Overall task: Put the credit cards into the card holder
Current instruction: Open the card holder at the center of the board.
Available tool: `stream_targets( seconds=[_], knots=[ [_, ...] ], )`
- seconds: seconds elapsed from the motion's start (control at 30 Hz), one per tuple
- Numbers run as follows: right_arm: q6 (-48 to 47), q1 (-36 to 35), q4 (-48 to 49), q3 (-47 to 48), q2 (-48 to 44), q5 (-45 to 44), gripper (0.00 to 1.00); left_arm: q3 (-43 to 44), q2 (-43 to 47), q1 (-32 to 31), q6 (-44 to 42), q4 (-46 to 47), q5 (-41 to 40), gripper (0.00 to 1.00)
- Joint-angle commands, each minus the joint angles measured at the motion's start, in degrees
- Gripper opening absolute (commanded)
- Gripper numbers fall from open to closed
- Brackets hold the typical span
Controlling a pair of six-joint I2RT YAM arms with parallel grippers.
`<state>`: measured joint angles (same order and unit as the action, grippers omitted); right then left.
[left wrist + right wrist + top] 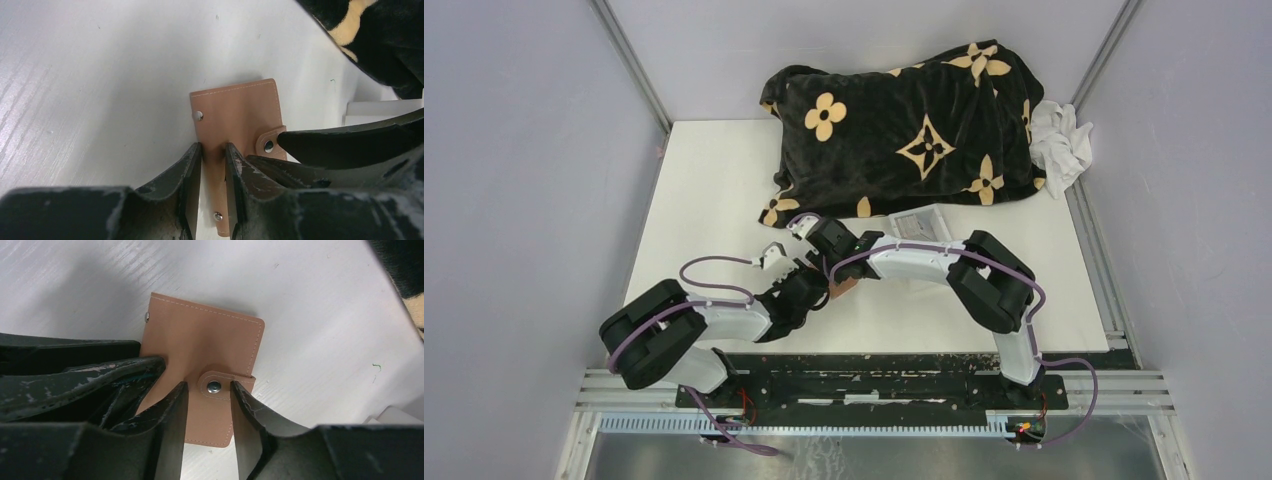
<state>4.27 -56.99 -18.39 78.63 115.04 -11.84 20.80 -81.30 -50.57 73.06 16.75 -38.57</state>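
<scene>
We see both arms folded low over the table point(714, 190), meeting near its middle. The left arm point(724, 318) reaches forward and inward from a bent-back elbow. The right arm point(919, 260) stretches almost level across to the left from a raised elbow. Both wrists tip downward, so the two tools point at one spot and nearly touch each other.

Directly under both lies the card holder point(200, 340), tan leather, flat on the table. The left pincer point(213, 147) stands over one long edge of it. Its jaws are narrowly apart, with a strip of leather showing in the gap between them. One finger is on the leather and the other at the edge or just off it. We cannot tell whether they clench that edge or only rest there.

The right pincer point(207, 386) comes in just beside it, over the snap tab point(224, 390). Its jaws are wider apart and flank the metal snap, with one finger over the tab's outer end. It does not grip the tab.

Beyond the right pincer, near it, a clear tray point(921, 224) sits against the black blanket point(904, 125). We cannot make out any cards in it. A white cloth point(1062, 140) lies well off to the far right
</scene>
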Motion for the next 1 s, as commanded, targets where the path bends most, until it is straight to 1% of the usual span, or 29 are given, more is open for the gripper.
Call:
stream_targets(
  seconds=[0.0,0.13,0.5,0.77,0.97],
  knots=[
    [1.2,1.3,-0.1,0.4,1.6,-0.3,0.40,-1.4,-2.5,-0.2,2.1,-5.2,2.3,0.30],
    [2.0,1.6,0.2,-0.6,0.9,-2.1,0.36,-1.5,-3.3,-0.2,2.3,-4.9,2.8,0.30],
    [4.9,3.5,0.9,-1.2,-1.0,-1.5,0.24,-0.7,-7.4,-0.2,2.3,-3.7,3.4,0.30],
    [8.3,6.4,3.0,-2.5,-3.7,2.9,0.15,1.2,-11.7,0.0,2.3,-4.6,3.9,0.30],
    [12.4,9.7,5.5,-4.7,-5.5,7.9,0.12,1.6,-13.8,0.1,2.8,-4.1,4.0,0.27]
  ],
)
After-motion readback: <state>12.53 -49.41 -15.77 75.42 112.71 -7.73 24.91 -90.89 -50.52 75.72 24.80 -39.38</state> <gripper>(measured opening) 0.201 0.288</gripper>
